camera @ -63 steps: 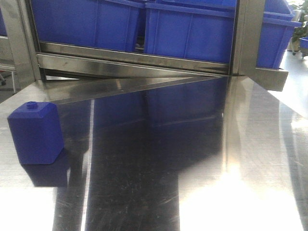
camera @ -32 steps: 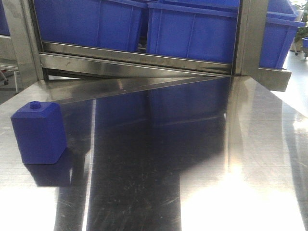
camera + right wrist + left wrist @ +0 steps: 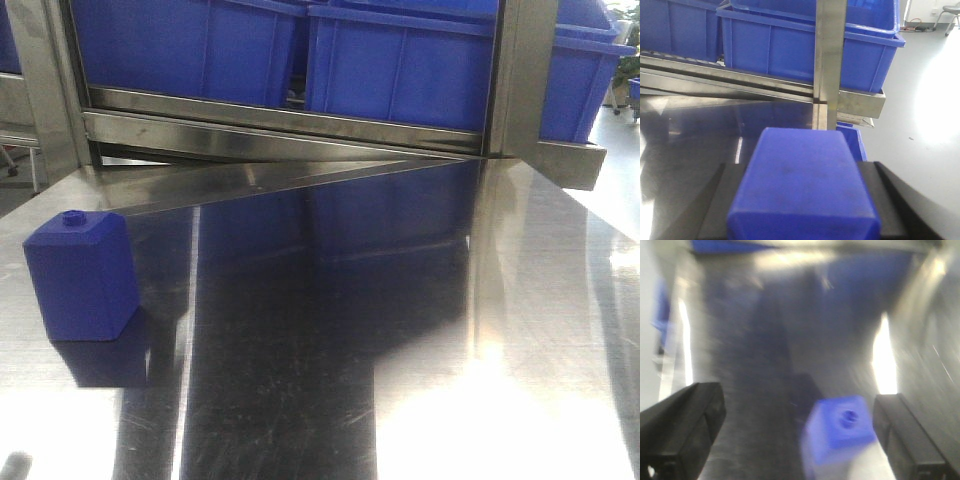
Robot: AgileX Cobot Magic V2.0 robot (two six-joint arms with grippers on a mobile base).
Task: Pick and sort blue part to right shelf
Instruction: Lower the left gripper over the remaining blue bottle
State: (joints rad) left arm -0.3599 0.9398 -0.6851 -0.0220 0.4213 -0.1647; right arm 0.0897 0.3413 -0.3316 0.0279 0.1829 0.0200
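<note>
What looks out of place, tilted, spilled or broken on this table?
Nothing stands out. The knobbed blue block stands upright on the steel table, the blue bins sit in their rack, and nothing is spilled. The right gripper holds the blue part.

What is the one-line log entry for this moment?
left tool: open, aimed at knobbed blue block | right tool: shut on blue part | left wrist view: blurred
</note>
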